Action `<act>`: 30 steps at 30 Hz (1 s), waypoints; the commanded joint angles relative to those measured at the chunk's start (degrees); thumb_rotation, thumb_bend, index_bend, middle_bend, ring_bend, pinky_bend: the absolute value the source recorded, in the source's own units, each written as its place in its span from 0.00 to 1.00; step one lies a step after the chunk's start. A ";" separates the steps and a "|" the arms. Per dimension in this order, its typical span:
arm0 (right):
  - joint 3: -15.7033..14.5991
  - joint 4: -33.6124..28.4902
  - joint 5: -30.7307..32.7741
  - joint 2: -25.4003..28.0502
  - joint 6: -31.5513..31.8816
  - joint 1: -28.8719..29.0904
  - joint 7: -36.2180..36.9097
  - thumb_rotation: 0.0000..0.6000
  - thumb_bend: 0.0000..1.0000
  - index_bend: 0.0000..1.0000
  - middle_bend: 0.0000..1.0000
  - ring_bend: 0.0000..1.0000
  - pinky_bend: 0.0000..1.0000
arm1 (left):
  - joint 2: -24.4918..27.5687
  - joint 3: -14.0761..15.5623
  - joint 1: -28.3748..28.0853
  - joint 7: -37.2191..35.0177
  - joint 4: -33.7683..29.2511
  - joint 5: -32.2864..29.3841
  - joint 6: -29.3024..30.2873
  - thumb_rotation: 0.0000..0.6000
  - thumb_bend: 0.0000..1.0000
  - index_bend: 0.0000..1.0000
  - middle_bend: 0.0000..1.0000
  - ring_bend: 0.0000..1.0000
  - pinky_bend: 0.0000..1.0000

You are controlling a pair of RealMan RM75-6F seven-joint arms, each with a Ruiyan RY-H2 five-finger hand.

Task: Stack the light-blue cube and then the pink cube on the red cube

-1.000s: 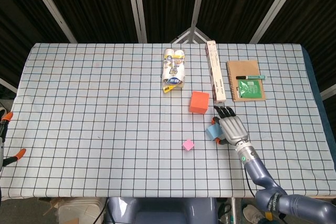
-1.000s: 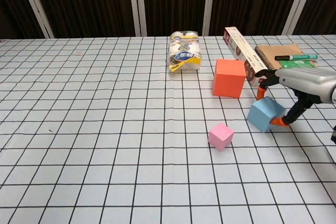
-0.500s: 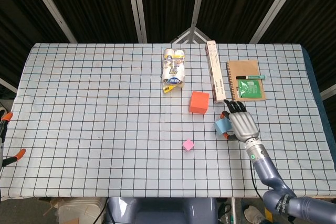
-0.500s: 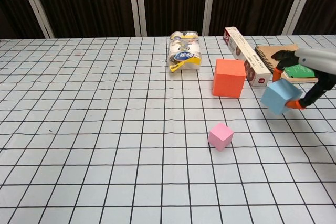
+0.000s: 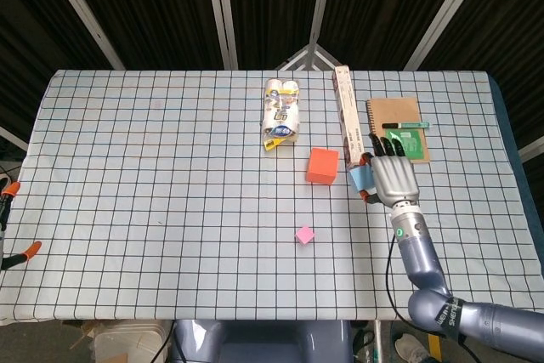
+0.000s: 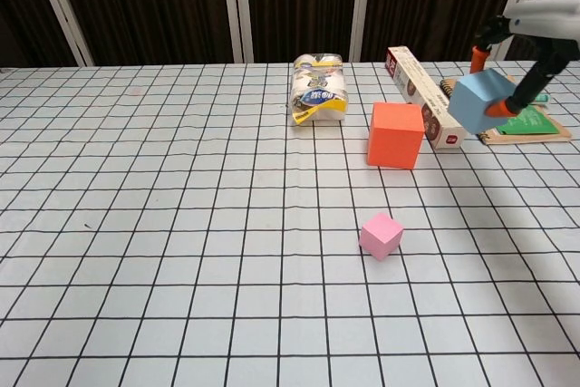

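Your right hand (image 5: 393, 180) is grasping the light-blue cube (image 6: 480, 102), pinched between orange-tipped fingers (image 6: 475, 59) above and below it. The chest view shows the cube lifted well clear of the counter (image 5: 170, 167), tilted, and hanging in front of the long narrow box (image 6: 419, 95) and the notebook (image 6: 526, 120). From the head view, the cube (image 5: 360, 178) peeks out on the left edge of your hand, with the back of the hand facing the camera and covering most of it.

The red cube (image 5: 322, 166) sits flat on the counter just to the left of your hand; the light-blue cube is beside it and higher, not over it. In the chest view the red cube (image 6: 396, 134) stands below and left of the held cube, with a clear gap between them.

The pink cube (image 5: 305, 235) lies on the counter nearer to you than the red cube and a little to its left, apart from both it and your hand. In the chest view it (image 6: 381, 235) rests turned at an angle to the grid lines.

A pack of rolls (image 5: 281, 113) lies behind the red cube. A green card (image 5: 402, 144) and a marker (image 5: 405, 126) rest on the notebook.

Your left hand shows only at the left edge of the head view.
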 commanded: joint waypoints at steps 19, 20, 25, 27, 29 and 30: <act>14.37 19.41 24.13 -19.71 11.94 21.80 -11.48 1.00 0.83 0.72 0.00 0.00 0.00 | 1.15 -0.08 -1.26 -4.06 1.37 -0.47 -2.82 1.00 0.16 0.04 0.00 0.00 0.00; 14.40 20.38 24.20 -19.98 11.71 21.75 -11.18 1.00 0.83 0.73 0.00 0.00 0.00 | 1.14 -0.15 -1.31 -4.11 1.39 -0.57 -2.86 1.00 0.16 0.04 0.00 0.00 0.00; 14.28 23.30 24.94 -20.91 11.09 21.39 -10.75 1.00 0.84 0.74 0.00 0.00 0.00 | 1.01 -0.36 -1.53 -3.78 1.39 -1.20 -3.24 1.00 0.16 0.04 0.00 0.00 0.00; 14.16 23.74 25.42 -21.18 10.99 21.29 -11.04 1.00 0.84 0.74 0.00 0.00 0.00 | 0.95 -0.46 -1.64 -3.63 1.38 -1.54 -3.47 1.00 0.16 0.04 0.00 0.00 0.00; 14.34 23.96 26.53 -21.43 10.95 21.32 -11.74 1.00 0.84 0.74 0.00 0.00 0.00 | 0.92 -0.53 -1.75 -3.50 1.39 -1.83 -3.71 1.00 0.16 0.04 0.00 0.00 0.00; 14.53 24.00 27.05 -21.52 11.00 21.39 -12.08 1.00 0.84 0.74 0.00 0.00 0.00 | 0.93 -0.55 -1.79 -3.50 1.38 -1.91 -3.79 1.00 0.16 0.04 0.00 0.00 0.00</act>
